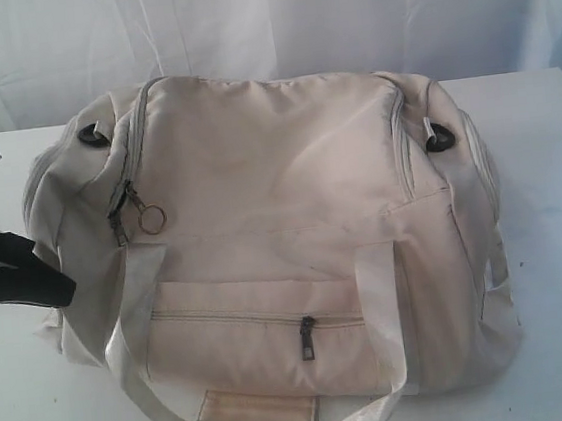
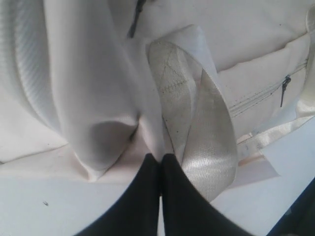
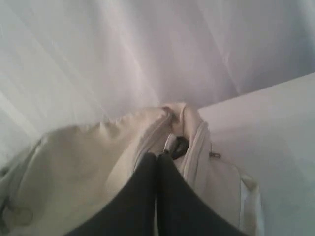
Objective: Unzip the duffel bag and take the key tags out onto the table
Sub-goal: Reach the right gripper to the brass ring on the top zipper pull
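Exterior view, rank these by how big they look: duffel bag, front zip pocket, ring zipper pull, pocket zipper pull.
1. duffel bag, fills most of the view
2. front zip pocket
3. ring zipper pull and pocket zipper pull: both tiny and look about alike, so I won't rank them.

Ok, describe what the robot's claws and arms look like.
Left claw: two smooth matte-black fingers, broad at the base and tapering to narrow tips. Right claw: the same black tapered pair. No markings show. The exterior view shows only the left arm's black end.
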Controlling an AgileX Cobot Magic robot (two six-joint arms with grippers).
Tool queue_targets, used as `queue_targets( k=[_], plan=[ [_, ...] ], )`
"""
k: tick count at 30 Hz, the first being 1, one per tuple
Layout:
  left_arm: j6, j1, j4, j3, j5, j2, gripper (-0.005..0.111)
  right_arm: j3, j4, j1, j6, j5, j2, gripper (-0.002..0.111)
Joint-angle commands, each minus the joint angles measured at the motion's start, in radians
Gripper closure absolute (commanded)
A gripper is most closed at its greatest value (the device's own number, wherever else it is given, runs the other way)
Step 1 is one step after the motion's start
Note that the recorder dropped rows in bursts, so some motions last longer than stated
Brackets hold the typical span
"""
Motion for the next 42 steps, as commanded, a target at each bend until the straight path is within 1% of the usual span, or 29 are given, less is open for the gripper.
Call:
queue_targets(
  k=[1, 3, 5, 7, 10, 11, 13, 14, 16, 18, 21, 23, 25, 28, 30, 32, 33, 38, 42],
  plan=[
    [-0.007, -0.003, -0.031, 0.002, 0.03, -0.016, 0.107, -0.223, 0.005, 0.184, -0.228, 0.104, 0.353, 0.108],
    [-0.007, -0.003, -0.031, 0.002, 0.03, -0.016, 0.107, -0.359, 0.022, 0.273, -0.339, 0.165, 0.503, 0.108],
    [-0.007, -0.003, -0.034, 0.002, 0.03, -0.016, 0.107, -0.512, 0.081, 0.358, -0.488, 0.273, 0.667, 0.108],
    [-0.007, -0.003, -0.037, 0.002, 0.03, -0.016, 0.107, -0.659, 0.174, 0.405, -0.652, 0.386, 0.83, 0.108],
    [-0.007, -0.003, -0.037, 0.002, 0.03, -0.016, 0.107, -0.88, 0.423, 0.404, -0.925, 0.55, 1.027, 0.108],
    [-0.007, -0.003, -0.037, 0.002, 0.03, -0.016, 0.107, -0.953, 0.543, 0.389, -1.046, 0.607, 1.106, 0.108],
    [-0.007, -0.003, -0.037, 0.002, 0.03, -0.016, 0.107, -1.081, 0.703, 0.365, -1.208, 0.728, 1.208, 0.108],
    [-0.007, -0.003, -0.037, 0.002, 0.03, -0.016, 0.107, -1.135, 0.764, 0.354, -1.289, 0.79, 1.258, 0.108],
    [-0.007, -0.003, -0.037, 0.002, 0.03, -0.016, 0.107, -1.202, 0.796, 0.346, -1.349, 0.84, 1.332, 0.108],
    [-0.007, -0.003, -0.05, 0.002, 0.028, -0.016, 0.107, -1.254, 0.794, 0.346, -1.349, 0.819, 1.401, 0.108],
    [-0.007, -0.003, -0.054, 0.002, 0.019, -0.016, 0.107, -1.286, 0.796, 0.357, -1.349, 0.738, 1.475, 0.108],
    [-0.007, -0.003, -0.054, 0.002, 0.012, -0.016, 0.107, -1.29, 0.8, 0.361, -1.359, 0.709, 1.512, 0.104],
    [-0.007, -0.003, -0.054, 0.002, 0.012, -0.016, 0.107, -1.29, 0.802, 0.369, -1.379, 0.697, 1.539, 0.091],
    [-0.007, -0.003, -0.059, 0.002, 0.01, -0.016, 0.107, -1.29, 0.822, 0.383, -1.44, 0.681, 1.573, 0.067],
    [-0.007, -0.003, -0.059, 0.002, 0.01, -0.016, 0.107, -1.29, 0.824, 0.401, -1.484, 0.636, 1.587, 0.05],
    [-0.007, -0.003, -0.059, 0.002, 0.012, -0.016, 0.107, -1.29, 0.824, 0.424, -1.52, 0.58, 1.594, 0.04],
    [-0.007, -0.003, -0.059, 0.002, 0.016, -0.016, 0.107, -1.29, 0.824, 0.437, -1.525, 0.545, 1.596, 0.038],
    [-0.007, -0.003, -0.059, 0.002, 0.025, -0.016, 0.107, -1.287, 0.795, 0.479, -1.565, 0.414, 1.6, 0.038],
    [-0.007, -0.003, -0.063, 0.002, 0.027, -0.016, 0.107, -1.287, 0.718, 0.489, -1.562, 0.39, 1.616, 0.038]
  ],
)
